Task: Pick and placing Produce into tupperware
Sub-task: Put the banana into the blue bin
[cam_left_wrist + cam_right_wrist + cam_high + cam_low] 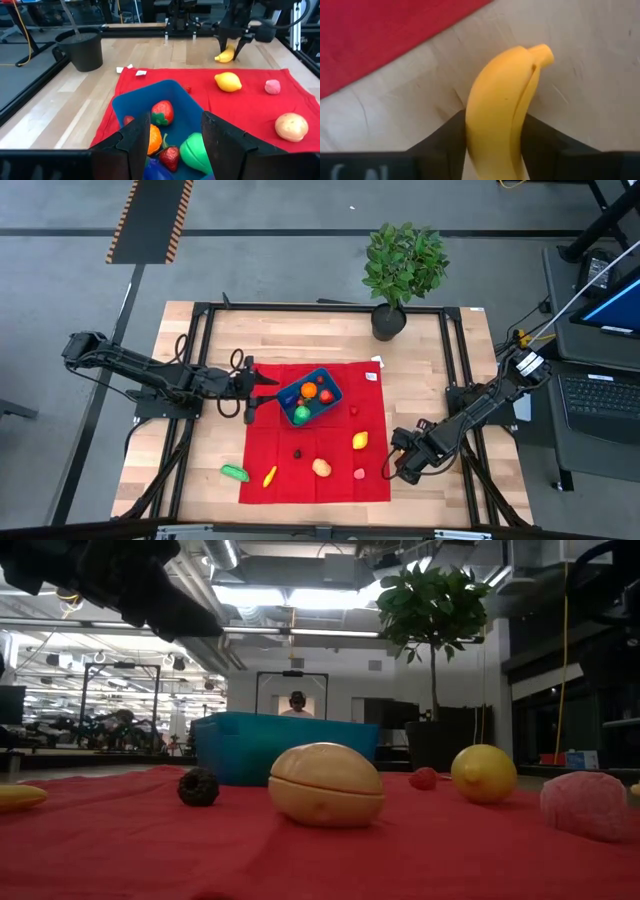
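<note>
- Tupperware holds several fruits; about 7 lie on the red cloth and worktop.
- Right gripper pinches a banana; left gripper hangs spread above the tupperware.

Right hand low with fingers part open; left hand hovers, fingers parted.

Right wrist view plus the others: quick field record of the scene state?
right tool: fingers either side of the yellow banana, on bare wood beside the red cloth
left tool: open, over the blue container
in container: strawberries, an orange piece, a green piece
on cloth: lemon, tan potato, pink piece, small dark piece
off cloth: green piece
</note>
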Available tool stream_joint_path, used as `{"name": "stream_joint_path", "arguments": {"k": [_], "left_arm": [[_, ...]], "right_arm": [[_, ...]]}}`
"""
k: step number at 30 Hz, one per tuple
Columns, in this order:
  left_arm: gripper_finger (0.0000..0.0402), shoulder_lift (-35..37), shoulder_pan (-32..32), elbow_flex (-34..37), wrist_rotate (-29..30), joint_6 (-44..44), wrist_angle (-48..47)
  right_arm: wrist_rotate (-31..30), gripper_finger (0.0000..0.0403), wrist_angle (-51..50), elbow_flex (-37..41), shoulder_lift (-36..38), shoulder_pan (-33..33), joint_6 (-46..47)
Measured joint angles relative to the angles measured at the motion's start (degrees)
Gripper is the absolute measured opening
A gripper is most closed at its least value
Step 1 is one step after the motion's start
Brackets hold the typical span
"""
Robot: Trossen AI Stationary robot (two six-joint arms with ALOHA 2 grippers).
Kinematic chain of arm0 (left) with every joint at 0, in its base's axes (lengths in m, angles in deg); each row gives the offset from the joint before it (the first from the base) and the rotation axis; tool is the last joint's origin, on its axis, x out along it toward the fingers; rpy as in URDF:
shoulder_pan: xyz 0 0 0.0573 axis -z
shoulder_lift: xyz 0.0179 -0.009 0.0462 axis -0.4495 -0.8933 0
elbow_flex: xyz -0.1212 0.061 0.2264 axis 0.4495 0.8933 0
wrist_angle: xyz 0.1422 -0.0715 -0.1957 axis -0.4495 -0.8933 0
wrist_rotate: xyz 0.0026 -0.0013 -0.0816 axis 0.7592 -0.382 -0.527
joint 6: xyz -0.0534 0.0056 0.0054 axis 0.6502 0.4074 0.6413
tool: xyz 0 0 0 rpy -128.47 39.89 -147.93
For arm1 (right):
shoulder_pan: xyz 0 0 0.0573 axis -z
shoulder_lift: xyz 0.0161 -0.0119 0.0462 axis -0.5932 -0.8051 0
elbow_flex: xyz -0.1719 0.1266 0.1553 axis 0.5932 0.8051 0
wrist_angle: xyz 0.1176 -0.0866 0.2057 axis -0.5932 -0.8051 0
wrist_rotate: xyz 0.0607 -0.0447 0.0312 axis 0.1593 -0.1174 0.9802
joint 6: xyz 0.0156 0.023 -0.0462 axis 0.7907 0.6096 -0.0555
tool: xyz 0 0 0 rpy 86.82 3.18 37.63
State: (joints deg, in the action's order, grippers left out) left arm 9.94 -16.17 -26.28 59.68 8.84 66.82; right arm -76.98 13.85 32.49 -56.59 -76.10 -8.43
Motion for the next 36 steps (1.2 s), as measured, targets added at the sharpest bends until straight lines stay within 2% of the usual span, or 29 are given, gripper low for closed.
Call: {"name": "stream_joint_path", "arguments": {"k": [4,10,13,17,22,24,27,31,36], "left_arm": [[0.0168,0.00,-0.01,0.02,-0.02,-0.02,-0.71],[0.0168,0.00,0.01,0.02,-0.02,-0.02,-1.21],[0.0168,0.00,0.01,0.02,-0.02,-0.04,-1.33],[0.0168,0.00,0.01,0.02,-0.02,-0.06,-1.46],[0.0168,0.00,0.01,0.02,-0.02,-2.09,-1.48],[0.0168,0.00,-0.01,0.02,-0.02,-2.58,-1.46],[0.0168,0.00,0.01,0.02,-0.02,-3.04,-1.48],[0.0168,0.00,0.01,0.02,-0.02,-3.06,-1.48],[0.0168,0.00,0.00,0.02,-0.02,-3.14,-1.48]], "right_arm": [[-1.35,0.0144,-0.29,-0.90,0.73,0.03,-0.16],[-6.93,0.0165,1.35,-2.41,1.09,0.35,-0.39],[-8.99,0.0154,2.39,-2.66,1.46,0.75,-0.57],[-17.15,0.0141,2.25,-2.66,2.05,0.74,-0.73],[-36.75,0.0142,6.07,-2.68,3.83,0.80,-3.29],[-40.10,0.0151,7.58,-2.73,5.02,0.75,-6.02],[-41.74,0.0157,8.90,-2.74,6.82,1.04,-9.35],[-43.51,0.0141,11.33,-2.77,9.09,1.66,-13.44],[-43.81,0.0141,14.74,-2.79,11.74,2.59,-22.14]]}}
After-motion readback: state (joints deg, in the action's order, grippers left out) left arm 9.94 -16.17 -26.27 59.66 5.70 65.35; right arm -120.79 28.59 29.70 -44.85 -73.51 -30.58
